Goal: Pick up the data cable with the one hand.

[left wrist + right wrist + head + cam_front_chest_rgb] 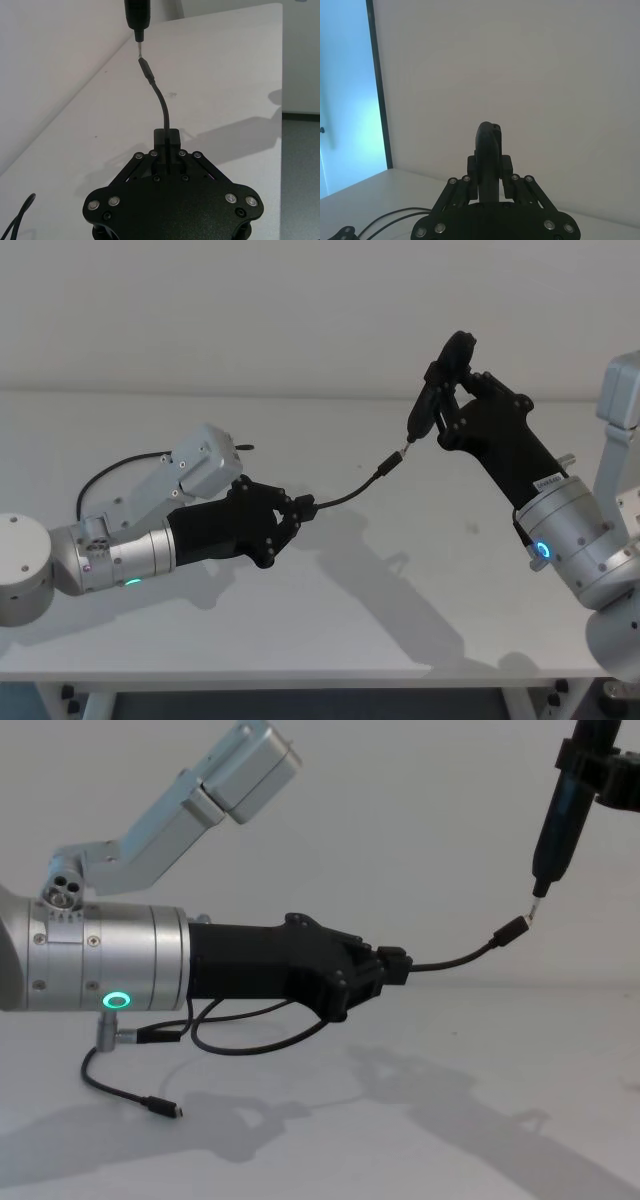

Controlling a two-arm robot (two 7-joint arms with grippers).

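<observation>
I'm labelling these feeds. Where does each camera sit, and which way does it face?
Head: high, looking down at the table; both arms show.
Chest: low, looking across; the left gripper holds the cable.
Left wrist: behind its fingers, along the cable toward the tool.
Right wrist: behind the right gripper, facing the wall.
Head and chest share cable and tool.
</observation>
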